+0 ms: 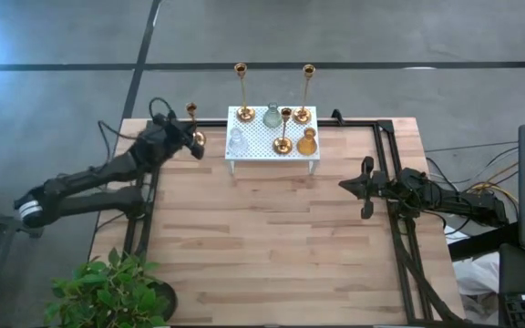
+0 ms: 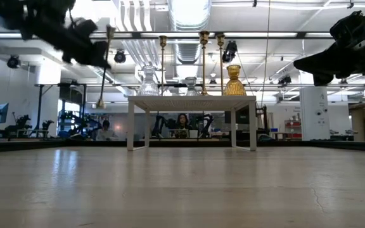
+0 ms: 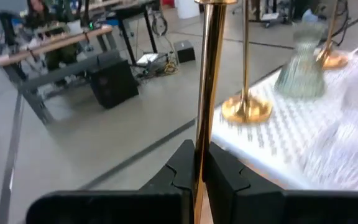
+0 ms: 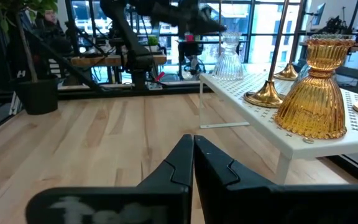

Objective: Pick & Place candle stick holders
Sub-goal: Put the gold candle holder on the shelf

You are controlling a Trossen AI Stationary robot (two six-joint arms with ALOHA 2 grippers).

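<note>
My left gripper (image 1: 192, 143) is shut on a tall brass candle stick holder (image 2: 105, 69) just left of the white perforated rack (image 1: 261, 157), above the table's far left part. On the rack stand two tall brass holders (image 1: 241, 91) (image 1: 306, 91), a shorter brass one (image 1: 284, 129), a squat amber one (image 1: 307, 143) and two glass ones (image 1: 272, 116) (image 1: 236, 142), each on its base. My right gripper (image 1: 343, 185) is shut and empty over the table's right part, pointing left; it also shows in the right wrist view (image 4: 193, 149). My left gripper pinches the holder's thin stem (image 3: 202, 134) between its two fingers, about halfway up. The fingers come nearly level from the table's left side and lie across the stem. The holder stands almost upright, slightly tilted, its round base (image 2: 100, 103) lifted clear of the table.
A potted plant (image 1: 108, 290) stands at the table's near left corner. Black frame rails (image 1: 399, 246) run along the table's right side. Bare wood (image 1: 272, 246) lies in front of the rack. Beyond the table a person sits at a desk (image 2: 182, 120).
</note>
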